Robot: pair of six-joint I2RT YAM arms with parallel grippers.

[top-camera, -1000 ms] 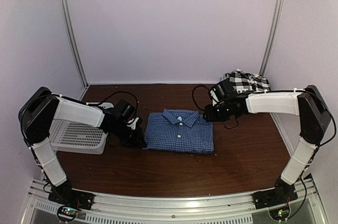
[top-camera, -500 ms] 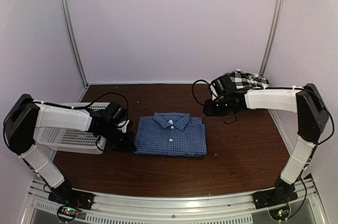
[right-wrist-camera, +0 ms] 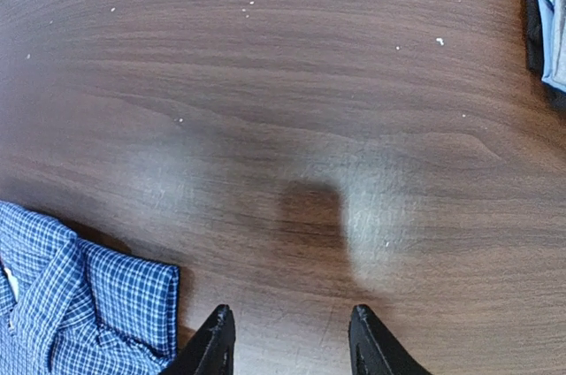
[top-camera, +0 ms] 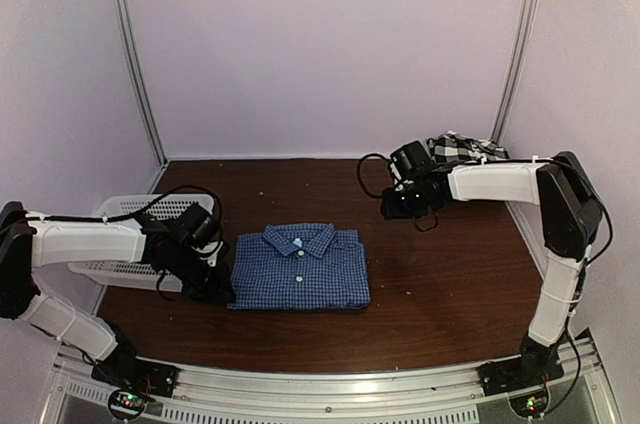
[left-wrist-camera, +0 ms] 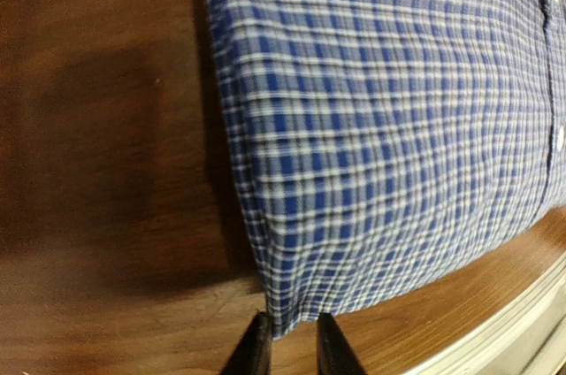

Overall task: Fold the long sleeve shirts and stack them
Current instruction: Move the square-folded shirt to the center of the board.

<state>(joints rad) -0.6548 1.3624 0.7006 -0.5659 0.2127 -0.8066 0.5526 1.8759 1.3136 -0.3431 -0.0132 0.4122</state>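
Observation:
The blue fine-checked shirt (top-camera: 300, 267) lies folded on the brown table, collar to the back, buttons up. My left gripper (top-camera: 218, 291) is at its front left corner, opening around that corner of the blue cloth (left-wrist-camera: 389, 127); the fingers (left-wrist-camera: 255, 350) are letting go of the hem. The black-and-white checked shirt (top-camera: 462, 147) lies crumpled at the back right. My right gripper (top-camera: 393, 206) is open and empty above bare table, between the two shirts. In the right wrist view the blue collar (right-wrist-camera: 80, 304) shows at bottom left.
A white mesh basket (top-camera: 128, 240) stands at the left, behind my left arm. The metal rail (top-camera: 330, 379) runs along the table's front edge. White walls close the back and sides.
My left gripper has dragged the folded blue shirt left and toward the front edge. My right gripper has barely moved.

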